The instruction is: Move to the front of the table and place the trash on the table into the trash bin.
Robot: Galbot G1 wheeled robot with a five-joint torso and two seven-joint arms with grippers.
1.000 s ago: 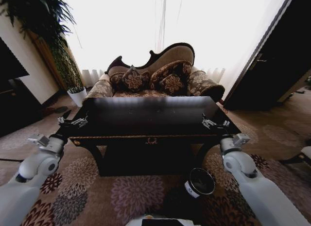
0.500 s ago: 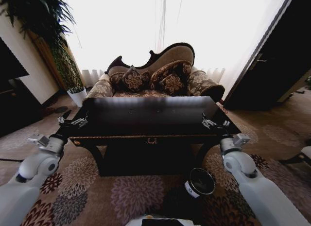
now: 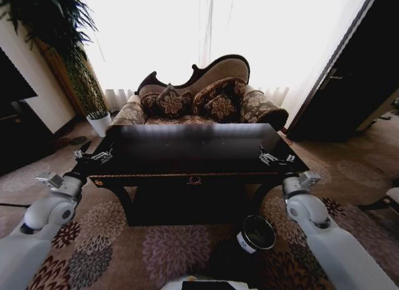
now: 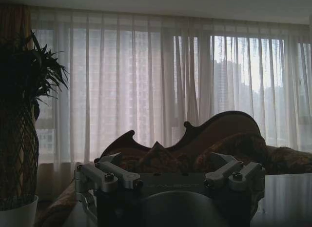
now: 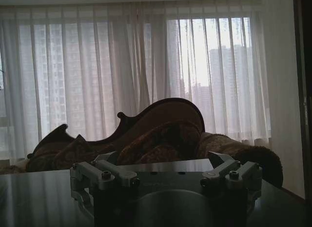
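Head view looks down on the dark glossy counter (image 3: 187,149), whose top reflects the bright window only faintly, and no trash can be made out on it. The left pincer (image 3: 93,156) hovers at the counter's near left corner and the right pincer (image 3: 276,158) at its near right corner; both have their fingers spread with nothing between them, as each wrist view confirms (image 4: 168,175) (image 5: 165,174). The trash bin (image 3: 256,234) stands on the patterned carpet (image 3: 168,246) near the robot, just right of centre, its lower part cut off by shadow. Beyond the counter's far edge sits a cushioned sofa (image 3: 199,96), backlit by curtains (image 5: 122,66).
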